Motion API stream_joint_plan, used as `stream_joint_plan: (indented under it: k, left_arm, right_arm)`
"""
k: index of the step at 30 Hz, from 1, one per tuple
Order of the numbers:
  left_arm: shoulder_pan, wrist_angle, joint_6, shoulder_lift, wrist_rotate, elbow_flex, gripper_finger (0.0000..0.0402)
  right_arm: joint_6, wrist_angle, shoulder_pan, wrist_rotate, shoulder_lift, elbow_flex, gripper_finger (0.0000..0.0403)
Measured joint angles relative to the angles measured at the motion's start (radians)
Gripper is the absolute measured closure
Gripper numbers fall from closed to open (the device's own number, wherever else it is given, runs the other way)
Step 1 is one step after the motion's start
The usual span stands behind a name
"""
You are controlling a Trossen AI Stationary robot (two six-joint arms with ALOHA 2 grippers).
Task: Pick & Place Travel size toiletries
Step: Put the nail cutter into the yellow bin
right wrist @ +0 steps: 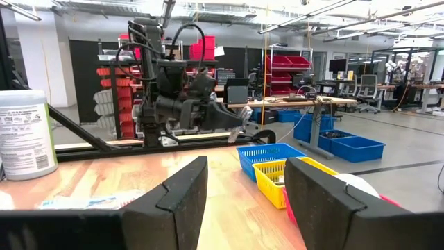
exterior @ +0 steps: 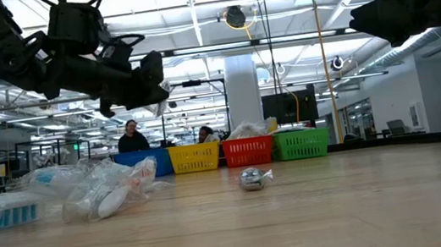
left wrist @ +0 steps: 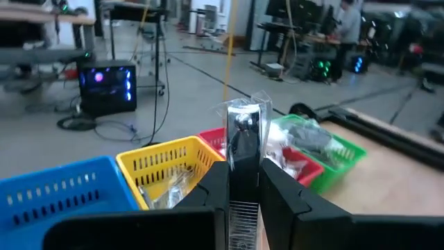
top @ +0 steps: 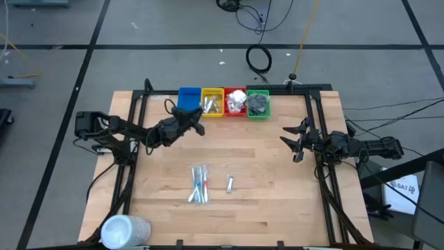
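Note:
My left gripper (top: pixel 197 126) hangs above the table just in front of the blue bin (top: pixel 189 99), shut on a small silver tube in a clear wrapper (left wrist: pixel 243 123). More travel size toiletries lie on the wood in mid-table. They are a bunch of clear-wrapped blue and red sticks (top: pixel 200 185) and a short silver tube (top: pixel 229 183). In the low view the sticks (exterior: pixel 84 191) are on the left and the tube (exterior: pixel 253 179) is at the centre. My right gripper (top: pixel 294 143) waits open at the table's right side, away from every item. My left gripper pinches the wrapped silver tube between its two fingers (left wrist: pixel 278 187). The fingers lie about level and point toward the row of bins at the far edge. The tube's far end (left wrist: pixel 244 111) sticks out past the fingertips. It is lifted clear of the table.
Four bins stand in a row at the far edge. The blue one comes first, then yellow (top: pixel 212 102), red (top: pixel 235 101) and green (top: pixel 258 103), the last three holding items. A large white cylinder (top: pixel 125 230) stands at the near left corner. Bare wood lies between the arms.

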Motion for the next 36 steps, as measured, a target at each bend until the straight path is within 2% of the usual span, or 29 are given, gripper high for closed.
stream_joint_plan:
  k: [3,5,7,11,13,19,27,36]
  left_arm:
    - [0.014,-0.023,-0.072,0.0,-0.014,0.017,0.0362]
    - [0.021,-0.097,-0.095,0.0,-0.023,0.061,0.0362]
    - [0.03,-0.247,-0.094,0.001,-0.014,0.139,0.0365]
    - [0.068,-0.662,-0.131,0.028,0.001,0.343,0.0368]
    - [0.098,-0.777,-0.164,0.051,0.002,0.417,0.0368]
    - [0.194,-0.812,-0.202,0.144,0.087,0.514,0.0352]
    - [0.272,-0.806,-0.252,0.293,0.233,0.572,0.0368]
    - [0.273,-0.805,-0.24,0.344,0.241,0.588,0.0325]
  right_arm:
    - [0.0,0.0,0.0,0.0,0.0,0.0,0.0222]
    - [0.0,0.0,0.0,0.0,0.0,0.0,0.0222]
    - [0.0,0.0,0.0,0.0,0.0,0.0,0.0222]
    - [0.0,0.0,0.0,0.0,0.0,0.0,0.0222]
    - [0.0,0.0,0.0,0.0,0.0,0.0,0.0222]
    - [0.0,0.0,0.0,0.0,0.0,0.0,0.0222]
    - [0.0,0.0,0.0,0.0,0.0,0.0,0.0222]
    - [0.0,0.0,0.0,0.0,0.0,0.0,0.0222]
